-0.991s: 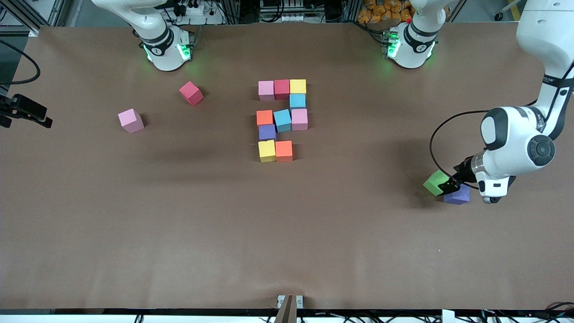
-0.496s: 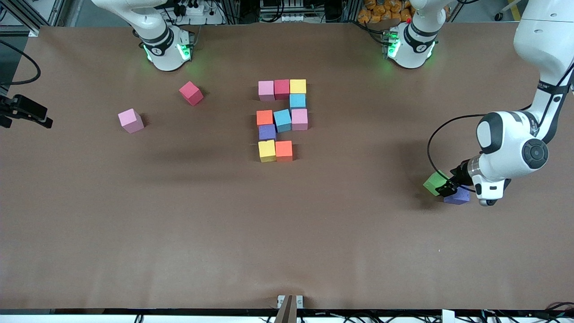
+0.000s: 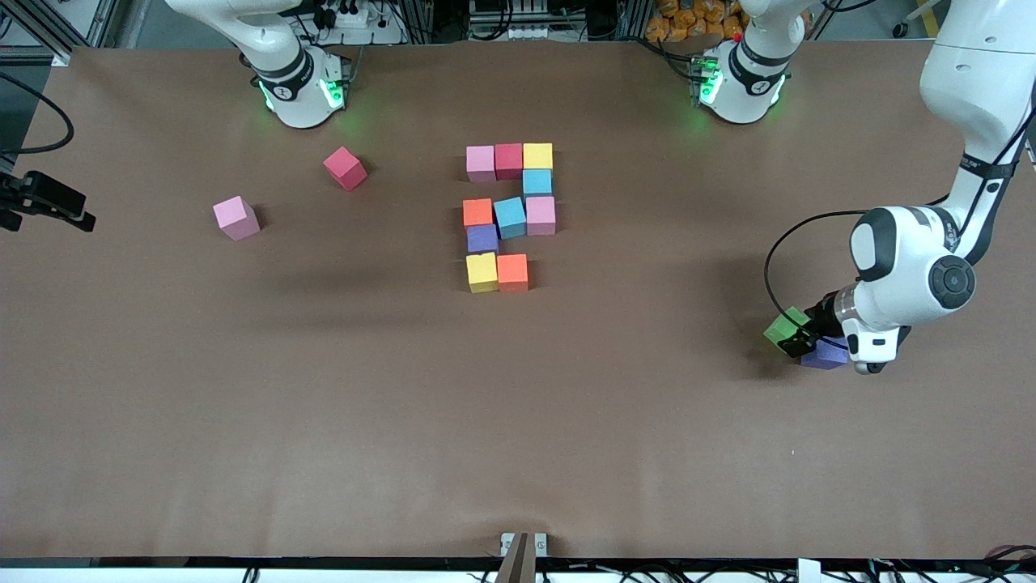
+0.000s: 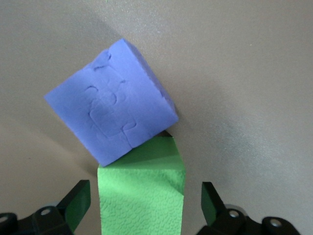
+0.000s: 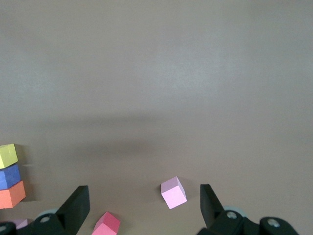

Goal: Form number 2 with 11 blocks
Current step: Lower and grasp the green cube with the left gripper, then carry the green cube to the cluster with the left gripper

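Brown paper covered the table [image 3: 243, 421]. Mid-table, the number 2 [image 3: 508, 217] lacked one cube. At the left arm's end, the left gripper [image 4: 145, 205] straddled the green block [image 4: 142, 198], fingers wide. Light, soft foam: grip opposite flat faces. The right gripper [image 5: 144, 208] waited, wide open.

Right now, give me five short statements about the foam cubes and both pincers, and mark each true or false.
1. The left pincer stands open around the green foam cube. True.
2. The purple foam cube beside it lies apart from the green one. False: they touch.
3. The unfinished digit holds eleven cubes. False: ten; its lowest row has two.
4. A loose pink foam cube and a crimson foam cube lie toward the right arm's end. True.
5. The right pincer grips a cube. False: it is open and empty.
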